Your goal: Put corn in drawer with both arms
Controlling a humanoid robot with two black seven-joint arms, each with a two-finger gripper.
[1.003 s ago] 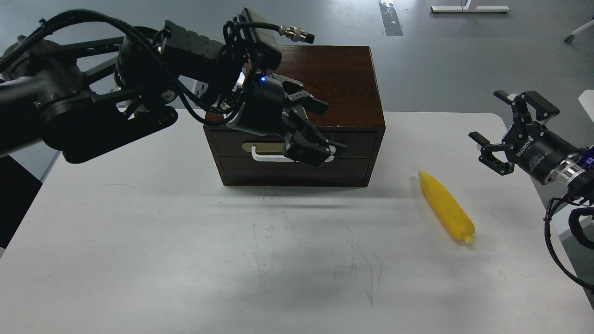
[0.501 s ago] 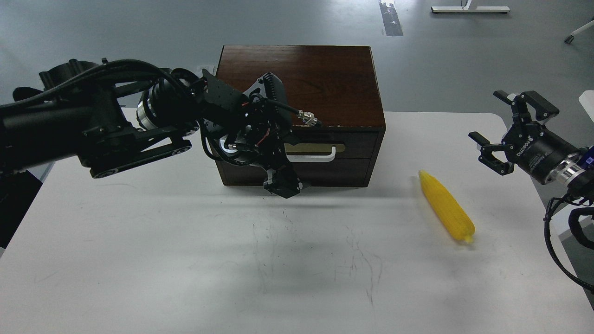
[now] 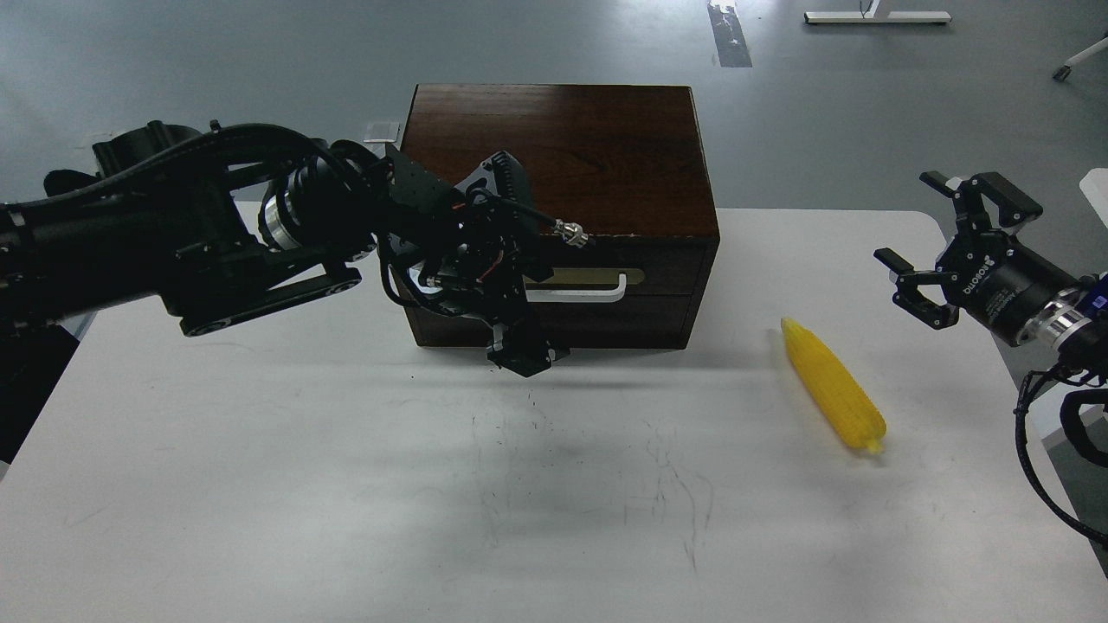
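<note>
The yellow corn lies on the white table, right of the dark brown box. The drawer sits closed in the box front, with its white bar handle over a brass plate. My left gripper hangs in front of the box's lower left front, pointing down, below and left of the handle; it is dark and I cannot tell its fingers apart. My right gripper is open and empty, hovering above the table's right edge, right of and above the corn.
Cables and a metal connector on my left wrist stand in front of the drawer's left half. The table's back right corner lies just behind my right gripper. Grey floor surrounds the table.
My left arm has dropped and turned its wrist, so the gripper now points down in front of the box. The drawer stays closed. The corn and right arm have not moved.
</note>
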